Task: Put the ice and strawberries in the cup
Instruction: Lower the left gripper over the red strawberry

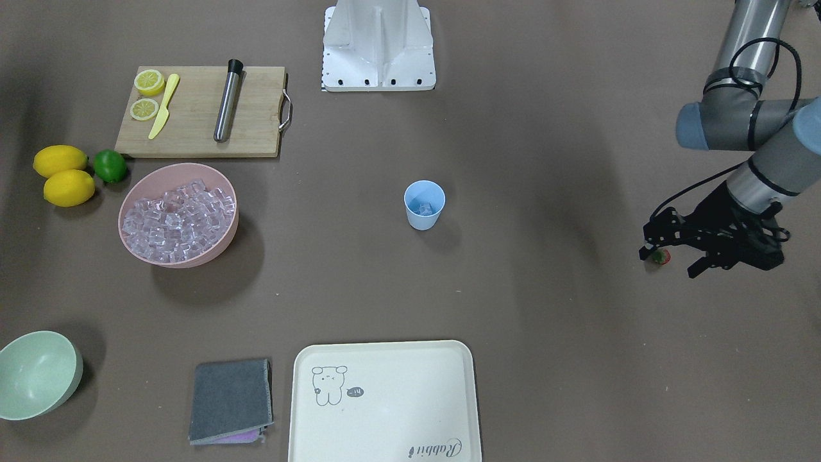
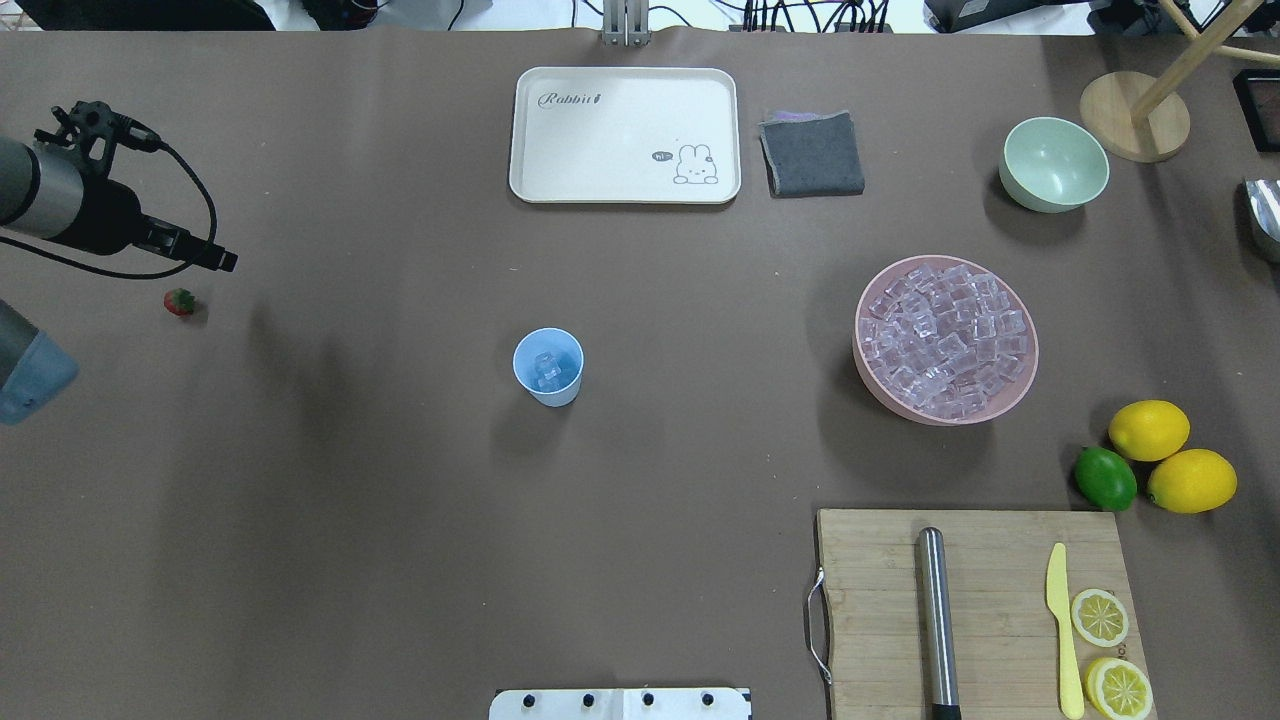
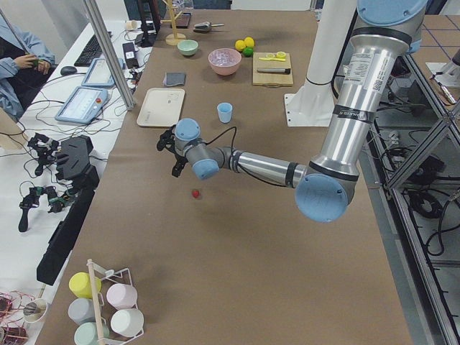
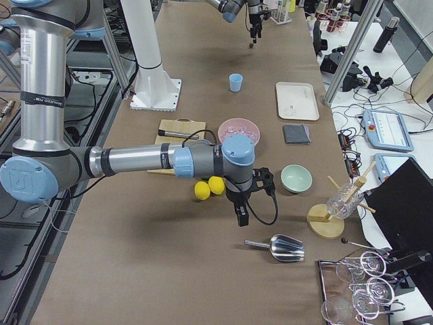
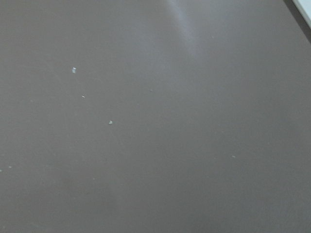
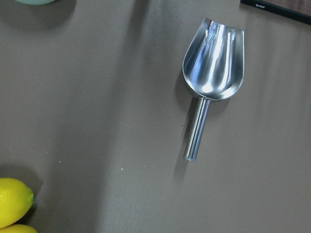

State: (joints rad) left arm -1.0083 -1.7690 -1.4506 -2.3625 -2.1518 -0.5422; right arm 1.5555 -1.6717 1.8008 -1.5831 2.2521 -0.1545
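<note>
The strawberry lies on the table at the far left, near the left gripper, whose fingers stand apart and hold nothing. If they close off-centre, I think the small berry can roll away or be squashed. The cup, well apart in the middle, already has ice inside and could tip if bumped. The right gripper is empty, but whether it is open or closed I cannot tell.
</note>
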